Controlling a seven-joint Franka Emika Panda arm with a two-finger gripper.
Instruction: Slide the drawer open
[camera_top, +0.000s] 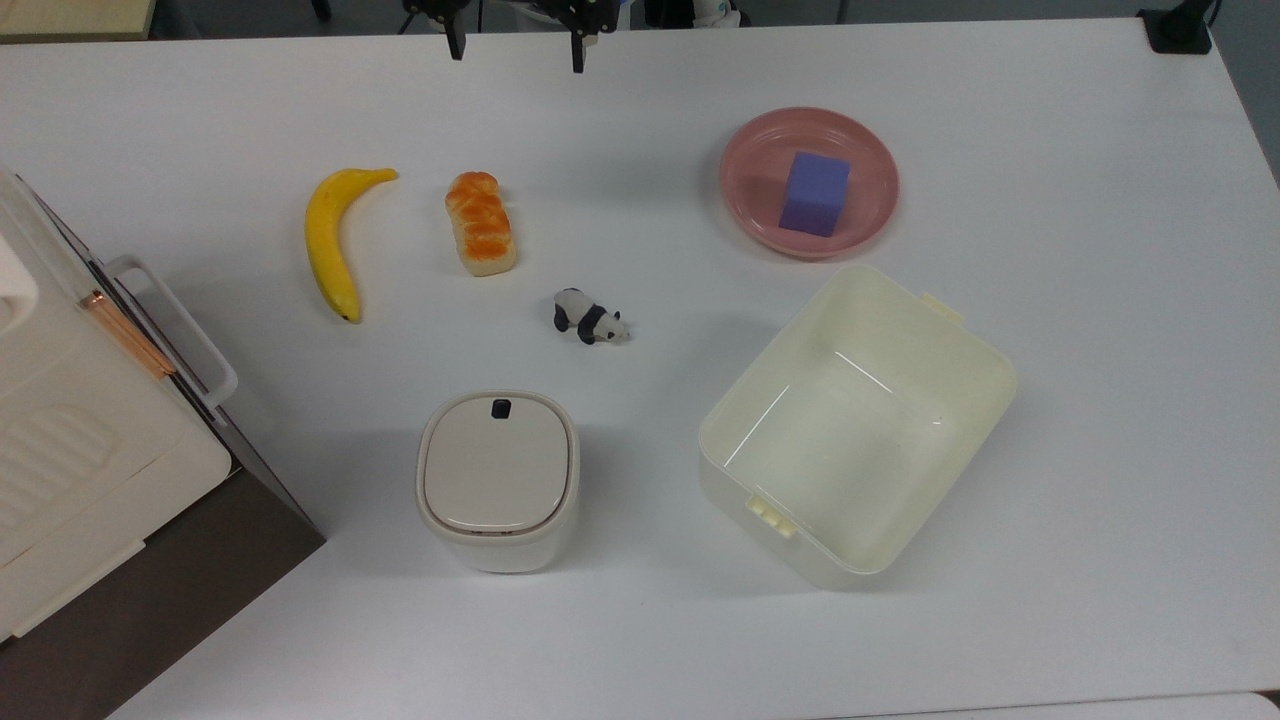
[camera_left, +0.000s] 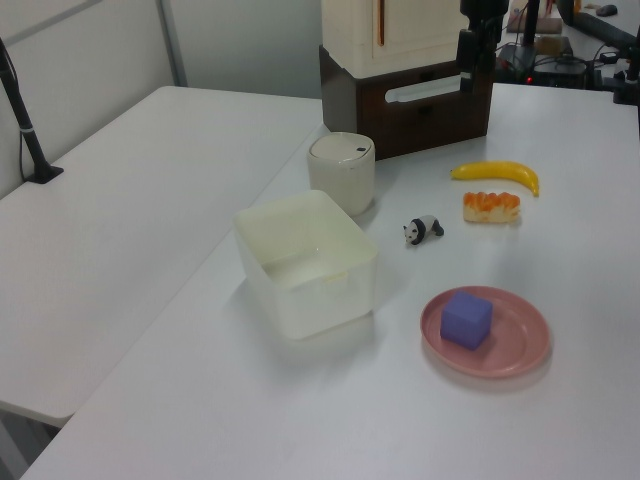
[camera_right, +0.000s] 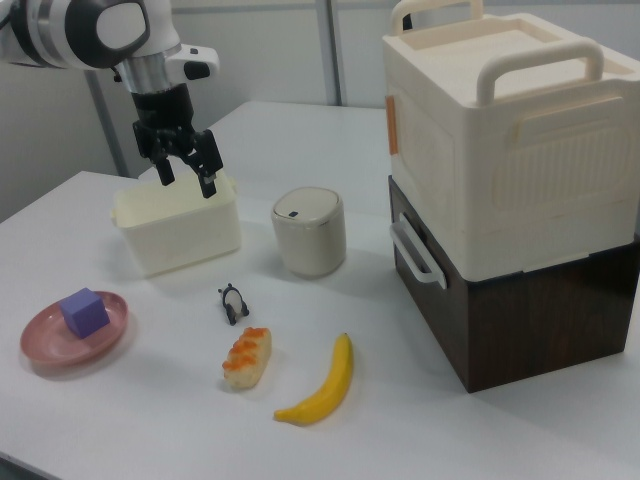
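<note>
The drawer (camera_right: 450, 265) is the dark brown front at the top of the brown cabinet (camera_right: 530, 320), under a white ribbed appliance. It looks flush with the cabinet. Its white loop handle (camera_right: 415, 255) sticks out toward the table, and I also see the handle (camera_top: 175, 325) at the top view's left and the handle (camera_left: 425, 92) at the back of the left view. My gripper (camera_right: 187, 172) hangs open and empty above the table, well away from the drawer. In the top view the gripper (camera_top: 516, 45) is at the far edge, in the left view the gripper (camera_left: 474, 68) is in front of the cabinet.
A banana (camera_top: 332, 240), a bread loaf (camera_top: 481, 222) and a toy panda (camera_top: 590, 317) lie mid-table. A white lidded bin (camera_top: 498, 478) stands near the cabinet. Farther right are a cream tub (camera_top: 765, 430) and a pink plate (camera_top: 760, 220) holding a purple block (camera_top: 815, 193).
</note>
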